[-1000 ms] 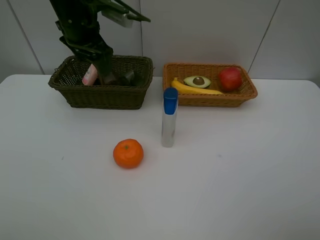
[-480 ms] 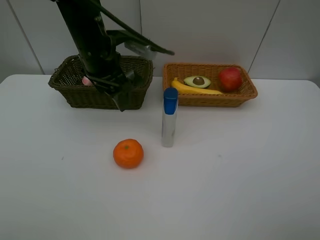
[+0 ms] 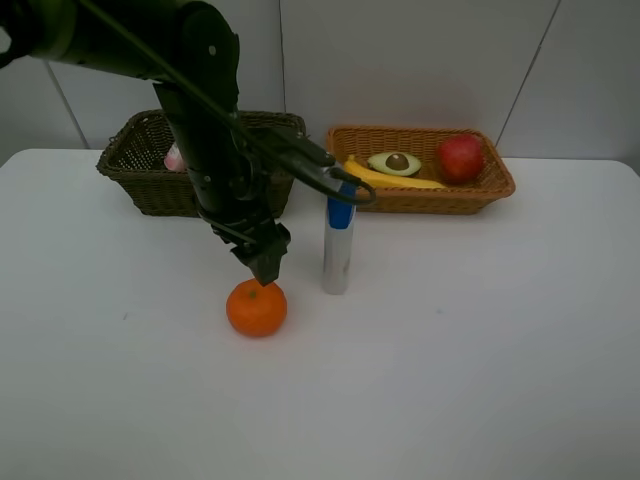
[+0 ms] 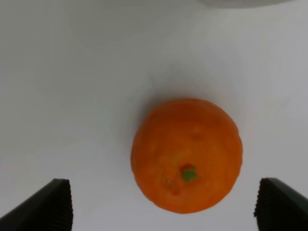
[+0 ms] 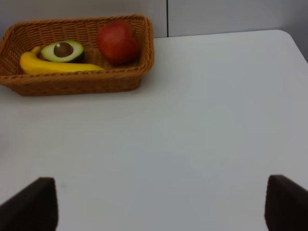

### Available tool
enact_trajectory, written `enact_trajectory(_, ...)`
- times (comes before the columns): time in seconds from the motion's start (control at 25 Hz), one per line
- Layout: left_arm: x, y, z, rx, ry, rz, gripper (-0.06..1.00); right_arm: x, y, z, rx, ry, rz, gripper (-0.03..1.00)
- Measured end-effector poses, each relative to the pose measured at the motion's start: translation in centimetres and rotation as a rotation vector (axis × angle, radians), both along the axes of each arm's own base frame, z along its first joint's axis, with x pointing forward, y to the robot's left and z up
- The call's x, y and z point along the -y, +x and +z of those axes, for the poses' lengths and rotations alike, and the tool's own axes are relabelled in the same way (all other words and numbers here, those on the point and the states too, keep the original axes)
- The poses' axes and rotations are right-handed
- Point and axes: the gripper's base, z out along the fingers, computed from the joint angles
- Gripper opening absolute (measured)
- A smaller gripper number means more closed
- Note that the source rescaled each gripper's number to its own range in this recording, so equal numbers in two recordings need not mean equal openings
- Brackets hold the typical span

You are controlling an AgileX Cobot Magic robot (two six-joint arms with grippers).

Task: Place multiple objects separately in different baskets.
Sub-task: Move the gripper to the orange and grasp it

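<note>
An orange (image 3: 256, 307) lies on the white table; in the left wrist view the orange (image 4: 186, 155) sits between my open fingertips. My left gripper (image 3: 264, 264) hangs just above it, open and empty. A silver blue-capped tube (image 3: 338, 238) stands upright to its right. The dark olive-brown basket (image 3: 140, 185) holds a pink bottle (image 3: 176, 157); the rest of its contents are hidden by my arm. The light orange-tan basket (image 3: 420, 195) holds the banana (image 3: 400, 181), avocado half (image 3: 395, 162) and red apple (image 3: 460, 157); it also shows in the right wrist view (image 5: 72, 82). My right gripper (image 5: 159, 230) is open over bare table.
A grey panelled wall (image 3: 400, 60) stands close behind both baskets. The table's front half (image 3: 400, 400) is bare white surface.
My left arm has swung out of the dark basket, forward and down, and now hangs right above the orange. The tube, orange and right basket have not moved.
</note>
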Motion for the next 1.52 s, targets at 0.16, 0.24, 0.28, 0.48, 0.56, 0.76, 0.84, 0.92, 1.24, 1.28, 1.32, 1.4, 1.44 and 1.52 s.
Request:
enact_trajectory(0.16, 0.4, -1.0, -0.8, -0.015, 0.013, -0.026, 1.00, 0.0, 0.0, 0.0, 0.000, 0.001, 0.001, 0.85)
enact_trajectory(0.24, 0.5, -1.2, -1.3, -0.014, 0.017, -0.034, 1.00, 0.0, 0.0, 0.0, 0.000, 0.001, 0.001, 0.85)
enact_trajectory(0.28, 0.6, -1.3, -1.6, -0.014, 0.021, -0.042, 1.00, 0.0, 0.0, 0.0, 0.000, 0.001, 0.001, 0.85)
enact_trajectory(0.48, 1.4, -1.7, -2.9, -0.013, 0.036, -0.080, 1.00, 0.0, 0.0, 0.0, 0.000, 0.001, 0.001, 0.85)
enact_trajectory(0.56, 1.5, -1.5, -3.4, -0.005, 0.050, -0.094, 1.00, 0.0, 0.0, 0.0, 0.000, 0.001, 0.001, 0.85)
enact_trajectory(0.76, 1.4, -1.3, -3.9, 0.013, 0.070, -0.114, 1.00, 0.0, 0.0, 0.0, 0.000, 0.001, 0.001, 0.85)
enact_trajectory(0.84, 1.4, -1.2, -3.9, 0.027, 0.074, -0.122, 1.00, 0.0, 0.0, 0.0, 0.000, 0.001, 0.001, 0.85)
enact_trajectory(0.92, 1.5, -1.1, -3.9, 0.039, 0.070, -0.124, 1.00, 0.0, 0.0, 0.0, 0.000, 0.001, 0.001, 0.85)
enact_trajectory(1.24, 1.8, -1.3, -5.6, 0.005, 0.098, -0.138, 1.00, 0.0, 0.0, 0.0, 0.000, 0.001, 0.001, 0.85)
enact_trajectory(1.28, 1.8, -1.3, -5.8, 0.001, 0.101, -0.138, 1.00, 0.0, 0.0, 0.0, 0.000, 0.001, 0.001, 0.85)
enact_trajectory(1.32, 1.8, -1.3, -5.9, -0.002, 0.103, -0.138, 1.00, 0.0, 0.0, 0.0, 0.000, 0.000, 0.000, 0.85)
enact_trajectory(1.4, 1.8, -1.3, -6.4, -0.013, 0.112, -0.139, 1.00, 0.0, 0.0, 0.0, 0.000, 0.000, 0.000, 0.85)
enact_trajectory(1.44, 1.8, -1.3, -6.7, -0.018, 0.115, -0.139, 1.00, 0.0, 0.0, 0.0, 0.000, 0.000, 0.000, 0.85)
enact_trajectory(1.52, 1.7, -1.3, -6.9, -0.023, 0.119, -0.139, 1.00, 0.0, 0.0, 0.0, 0.000, 0.000, 0.000, 0.85)
